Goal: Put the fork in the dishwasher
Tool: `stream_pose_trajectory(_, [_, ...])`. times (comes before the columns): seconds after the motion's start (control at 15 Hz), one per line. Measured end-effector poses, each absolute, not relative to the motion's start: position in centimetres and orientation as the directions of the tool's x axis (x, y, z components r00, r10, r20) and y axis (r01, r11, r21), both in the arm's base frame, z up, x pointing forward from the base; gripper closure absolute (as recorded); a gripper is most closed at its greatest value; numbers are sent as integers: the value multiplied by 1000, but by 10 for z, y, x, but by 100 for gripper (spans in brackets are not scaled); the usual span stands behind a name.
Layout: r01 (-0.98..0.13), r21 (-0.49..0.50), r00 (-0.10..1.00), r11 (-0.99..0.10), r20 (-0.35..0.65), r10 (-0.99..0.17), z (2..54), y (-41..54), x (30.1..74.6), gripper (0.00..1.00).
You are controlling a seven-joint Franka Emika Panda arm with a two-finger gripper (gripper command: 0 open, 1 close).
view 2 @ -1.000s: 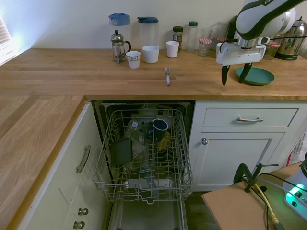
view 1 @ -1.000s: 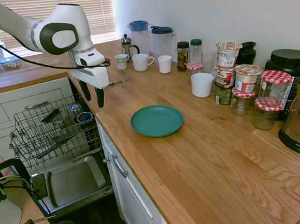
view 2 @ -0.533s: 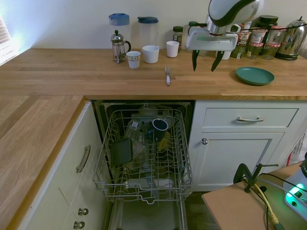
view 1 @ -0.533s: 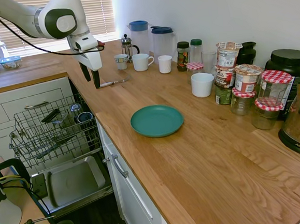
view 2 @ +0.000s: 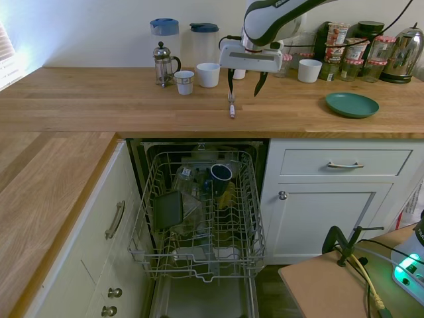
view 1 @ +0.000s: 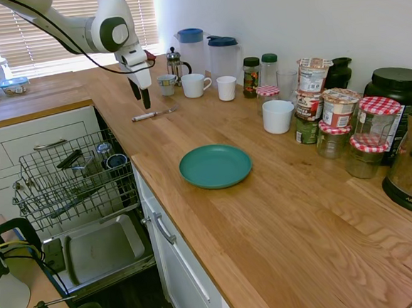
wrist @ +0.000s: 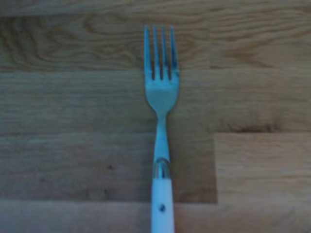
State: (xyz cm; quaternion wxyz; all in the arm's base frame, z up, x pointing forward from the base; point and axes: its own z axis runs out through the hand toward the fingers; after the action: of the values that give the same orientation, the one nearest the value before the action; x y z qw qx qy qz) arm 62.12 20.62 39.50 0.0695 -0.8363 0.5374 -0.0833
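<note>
Claw (view 2: 242, 82) hangs just above the worktop (view 1: 282, 212), fingers spread, pinching nothing; you can see both dark fingers pointing down in the second exterior view. Fork (view 2: 231, 105) lies flat on the worktop near its front edge, directly above the open dishwasher (view 2: 199, 218), tines toward the wall. One finger stands over the handle, the other well off to the side; not touching as far as you can tell. Wrist view shows the fork (wrist: 161, 126) centred on the wood grain, pale handle, four tines. Behind the fork, toward the wall: a white mug (view 2: 208, 74), a small cup (view 2: 184, 82), a French press (view 2: 163, 63). Green plate (view 2: 352, 105) sits further along the worktop, well apart. Dishwasher rack (view 2: 202, 212) is pulled out, already holding dishes.
</note>
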Motion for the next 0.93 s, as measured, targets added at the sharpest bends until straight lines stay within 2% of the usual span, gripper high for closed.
stream_pose_trajectory(0.47, [-946, -174, 260, -274, 99, -961, 363, 224, 654, 0])
stream_pose_trajectory(0.93, [-962, -132, 227, -239, 98, -969, 347, 228, 657, 0])
